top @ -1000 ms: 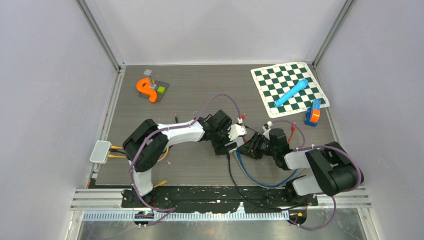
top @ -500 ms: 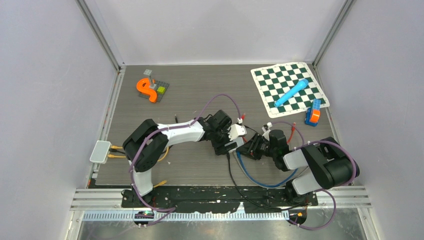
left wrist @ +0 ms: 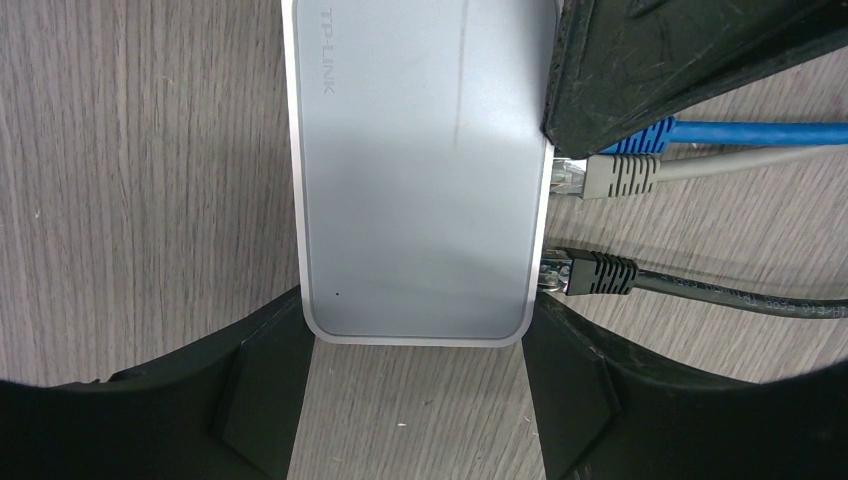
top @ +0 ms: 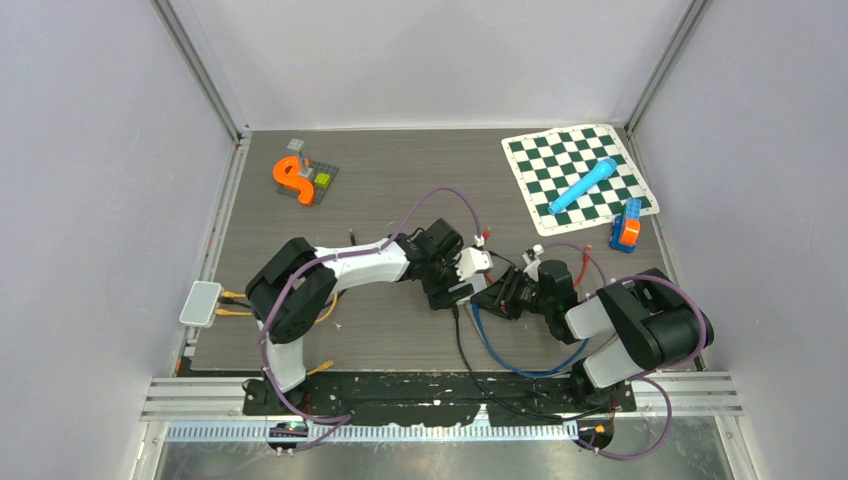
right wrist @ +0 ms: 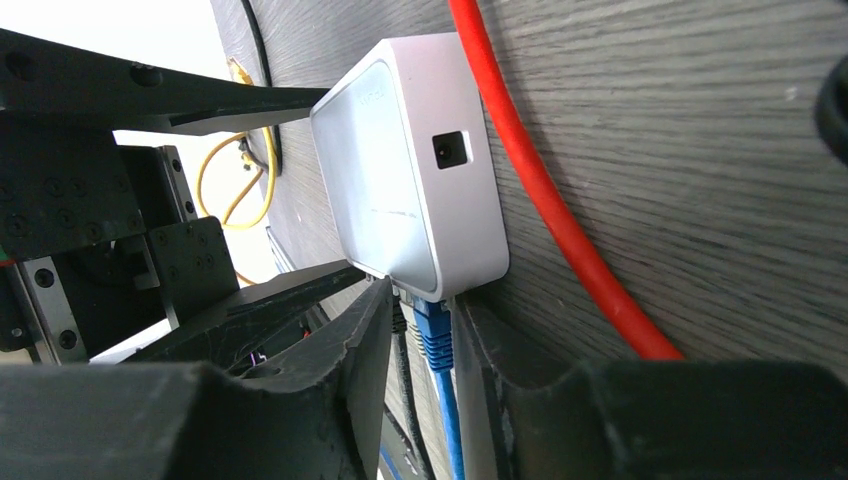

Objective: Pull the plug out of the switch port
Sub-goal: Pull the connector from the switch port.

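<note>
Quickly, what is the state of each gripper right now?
The left gripper has its jaws closed on the switch.
The right gripper has its jaws open at the blue plug.

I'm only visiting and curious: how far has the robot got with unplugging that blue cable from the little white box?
Done: the left gripper grips the TP-Link switch by its sides, steadying it on the table. In hand: the right gripper is open at the blue plug. Left: the grip on the plug and the pull itself. The blue plug is not yet out of the switch and sits beside the grey plug and black plug.
</note>
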Tool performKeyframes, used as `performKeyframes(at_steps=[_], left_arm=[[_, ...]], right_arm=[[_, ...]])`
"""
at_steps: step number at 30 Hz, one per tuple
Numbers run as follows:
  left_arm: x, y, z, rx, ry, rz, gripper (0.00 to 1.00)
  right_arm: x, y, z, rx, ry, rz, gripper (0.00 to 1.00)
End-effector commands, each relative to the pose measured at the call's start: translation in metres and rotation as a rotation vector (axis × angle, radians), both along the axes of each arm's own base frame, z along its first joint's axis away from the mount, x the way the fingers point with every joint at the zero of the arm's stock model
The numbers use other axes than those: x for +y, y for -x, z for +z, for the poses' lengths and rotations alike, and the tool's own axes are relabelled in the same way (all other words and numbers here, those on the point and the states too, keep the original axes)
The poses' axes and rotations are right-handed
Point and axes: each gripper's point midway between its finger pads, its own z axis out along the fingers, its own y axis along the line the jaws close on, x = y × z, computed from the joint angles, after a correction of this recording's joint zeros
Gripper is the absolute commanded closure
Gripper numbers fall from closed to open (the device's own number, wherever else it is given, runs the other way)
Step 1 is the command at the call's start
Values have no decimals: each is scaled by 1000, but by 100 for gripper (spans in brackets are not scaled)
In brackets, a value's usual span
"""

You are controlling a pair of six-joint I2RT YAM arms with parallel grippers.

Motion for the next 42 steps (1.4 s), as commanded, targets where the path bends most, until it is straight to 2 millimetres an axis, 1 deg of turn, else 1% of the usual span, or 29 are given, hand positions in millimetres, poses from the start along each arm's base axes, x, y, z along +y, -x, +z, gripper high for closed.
performKeyframes(at_steps=[1, 4, 7, 10, 17, 20, 23, 28, 33, 42], left_arm=[[-11, 8, -1, 43, 24, -29, 44], [-11, 9, 0, 48, 27, -31, 44], [-12, 10, 1, 50, 31, -34, 44], [-14, 11, 2, 57, 37, -38, 45], [-13, 15, 1, 76, 34, -49, 45], [-12, 17, 1, 82, 35, -52, 45], [-11, 19, 0, 87, 34, -51, 45], [-11, 20, 0, 92, 39, -48, 46], [-13, 22, 4, 99, 54, -52, 46], [-15, 22, 7, 101, 62, -54, 47]], right_arm=[[1, 4, 3, -35, 4, 22, 60], [1, 10, 3, -35, 3, 43, 60], [-1, 15, -2, -26, 12, 46, 63], [-1, 15, -3, -22, 15, 42, 66], [0, 2, 2, -38, 9, 15, 68], [2, -4, 6, -46, 7, 10, 68], [1, -8, 6, -43, 18, -4, 68], [-2, -10, 3, -34, 30, -31, 65], [-4, -9, 2, -21, 28, -53, 66], [-2, -9, 4, -27, 19, -48, 79]])
